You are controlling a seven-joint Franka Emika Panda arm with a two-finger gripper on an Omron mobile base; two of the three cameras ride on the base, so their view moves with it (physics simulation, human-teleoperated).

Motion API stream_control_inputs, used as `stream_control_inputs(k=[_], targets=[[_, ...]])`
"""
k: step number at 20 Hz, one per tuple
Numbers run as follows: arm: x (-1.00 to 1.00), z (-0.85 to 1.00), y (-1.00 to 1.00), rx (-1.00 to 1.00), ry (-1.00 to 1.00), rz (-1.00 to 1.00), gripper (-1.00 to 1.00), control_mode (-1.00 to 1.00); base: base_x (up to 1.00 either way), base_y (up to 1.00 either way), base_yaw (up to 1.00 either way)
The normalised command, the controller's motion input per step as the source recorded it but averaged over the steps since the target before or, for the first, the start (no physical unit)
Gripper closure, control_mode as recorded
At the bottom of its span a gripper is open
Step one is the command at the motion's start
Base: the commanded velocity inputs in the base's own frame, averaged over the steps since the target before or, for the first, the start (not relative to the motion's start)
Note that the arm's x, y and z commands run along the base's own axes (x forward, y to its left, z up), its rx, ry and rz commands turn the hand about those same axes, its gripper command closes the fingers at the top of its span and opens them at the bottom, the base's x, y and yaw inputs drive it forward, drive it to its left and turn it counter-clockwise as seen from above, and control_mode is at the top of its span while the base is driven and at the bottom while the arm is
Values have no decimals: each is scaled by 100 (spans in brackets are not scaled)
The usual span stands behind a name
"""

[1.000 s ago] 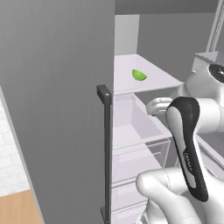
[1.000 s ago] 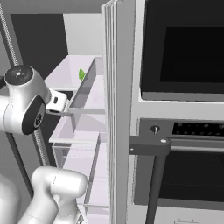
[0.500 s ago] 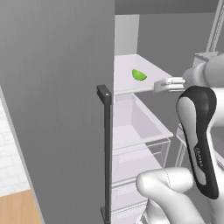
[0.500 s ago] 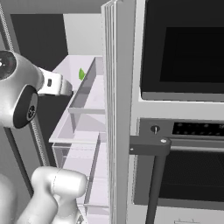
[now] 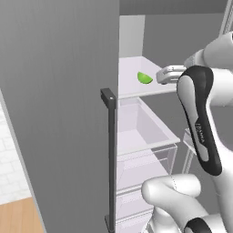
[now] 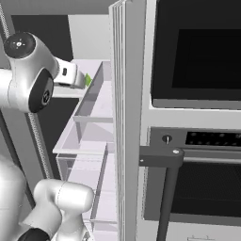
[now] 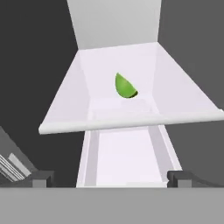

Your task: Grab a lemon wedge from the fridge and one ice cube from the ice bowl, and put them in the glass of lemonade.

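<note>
Fingers (image 7: 111, 178) have neared the lemon wedge (image 7: 125, 86) (on the fridge (image 5: 59, 91) shelf (image 7: 105, 116)).

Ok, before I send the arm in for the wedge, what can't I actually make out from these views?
- Gripper: open in the hand view, but only its fingertips show above the bottom edge.
- Lemon wedge: in the right base view, only its edge hidden behind the hand; clear on the fridge shelf in the hand view.
- Gap between hand and wedge: hard to judge in the left base view.
</note>
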Motion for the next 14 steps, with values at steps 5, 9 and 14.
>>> stream_control_inputs(k=[5,9,14], targets=[[99,-22,-19,0,9,0,-100,-100,0,0,0],[100,-3,4,-1,17,2,-100,-100,0,0,0],[92,-1,3,-6,13,2,-100,-100,0,0,0]])
